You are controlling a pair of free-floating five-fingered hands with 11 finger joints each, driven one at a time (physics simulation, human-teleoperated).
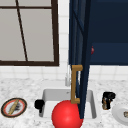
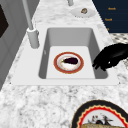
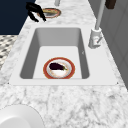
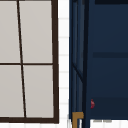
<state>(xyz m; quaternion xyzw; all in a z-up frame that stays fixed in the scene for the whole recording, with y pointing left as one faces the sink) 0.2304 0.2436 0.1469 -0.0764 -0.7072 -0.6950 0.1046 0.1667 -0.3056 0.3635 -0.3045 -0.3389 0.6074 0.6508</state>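
Left hand (image 1: 39, 104) hovers curled, holding nothing, at sink (image 1: 47, 96) edge w/ eggplant plate (image 2: 68, 62) untouched inside; cabinet door (image 1: 81, 57) already open.

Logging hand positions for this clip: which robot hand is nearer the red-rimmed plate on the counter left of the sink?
Left. The left robot hand hovers at the sink's left edge, beside that plate; the right robot hand is across the sink.

Plate (image 2: 68, 62) in the sink (image 2: 50, 37), faucet (image 2: 32, 37) behind, left hand (image 1: 39, 104) at sink's left edge, right hand (image 1: 108, 99) on its right
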